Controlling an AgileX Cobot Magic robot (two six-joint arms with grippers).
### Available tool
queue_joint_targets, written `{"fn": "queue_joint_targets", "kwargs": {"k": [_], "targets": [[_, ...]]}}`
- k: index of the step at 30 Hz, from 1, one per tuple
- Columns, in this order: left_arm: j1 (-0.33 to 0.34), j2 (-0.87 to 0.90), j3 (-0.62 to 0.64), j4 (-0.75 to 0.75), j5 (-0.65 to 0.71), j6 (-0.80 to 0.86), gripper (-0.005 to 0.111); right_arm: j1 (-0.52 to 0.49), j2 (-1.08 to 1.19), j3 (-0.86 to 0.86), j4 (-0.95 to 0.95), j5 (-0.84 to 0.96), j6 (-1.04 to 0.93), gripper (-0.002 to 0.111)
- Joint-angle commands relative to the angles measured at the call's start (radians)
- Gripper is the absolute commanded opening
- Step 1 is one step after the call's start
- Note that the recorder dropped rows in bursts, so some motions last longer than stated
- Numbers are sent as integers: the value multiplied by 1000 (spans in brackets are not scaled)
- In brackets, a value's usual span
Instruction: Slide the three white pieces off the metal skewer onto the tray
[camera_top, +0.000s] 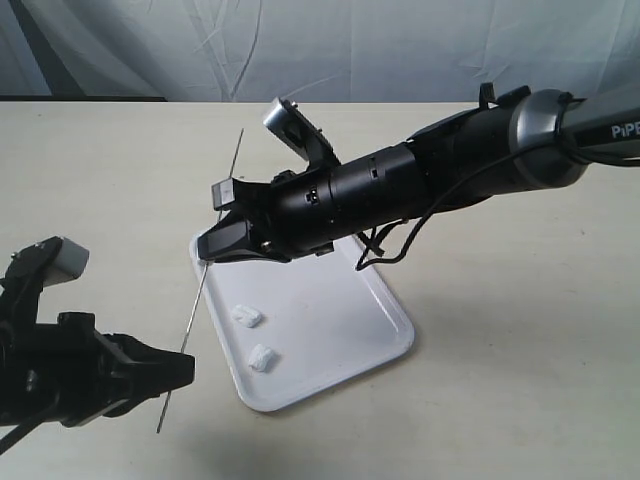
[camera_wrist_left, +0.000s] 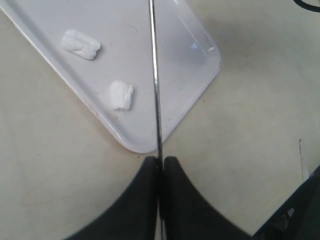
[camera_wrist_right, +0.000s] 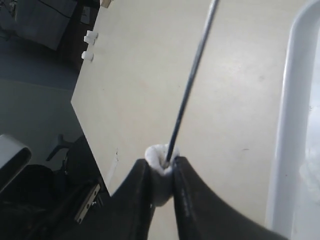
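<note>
The thin metal skewer (camera_top: 196, 305) slants over the near left edge of the white tray (camera_top: 345, 320). My left gripper (camera_top: 178, 372) is shut on its lower end; the wrist view shows the skewer (camera_wrist_left: 155, 80) running out from between the fingers. Two white pieces (camera_top: 246, 317) (camera_top: 262, 358) lie loose on the tray, seen too as white pieces (camera_wrist_left: 81, 44) (camera_wrist_left: 121, 95) in the left wrist view. My right gripper (camera_wrist_right: 162, 167) is shut on the third white piece (camera_wrist_right: 159, 155), still threaded on the skewer (camera_wrist_right: 192, 80), above the tray's far left corner (camera_top: 205, 255).
The pale table (camera_top: 520, 300) extends around the tray. The right arm's black body (camera_top: 400, 185) reaches across above the tray's far side. A grey cloth backdrop (camera_top: 330, 45) hangs behind the table's far edge.
</note>
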Motion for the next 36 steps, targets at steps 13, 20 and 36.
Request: {"fn": "queue_joint_targets", "kwargs": {"k": [13,20,36], "targets": [[-2,-3,114,99,-43,-31,0,-43,-5,-35,115,-76,-73,13],[-2,-3,185,71,-38,-3,0,-43,-5,-110,115,-95,-73,13],[-2,-4,211,-6,28,51,0,-54,5,-174,-364,-171,195,14]]}}
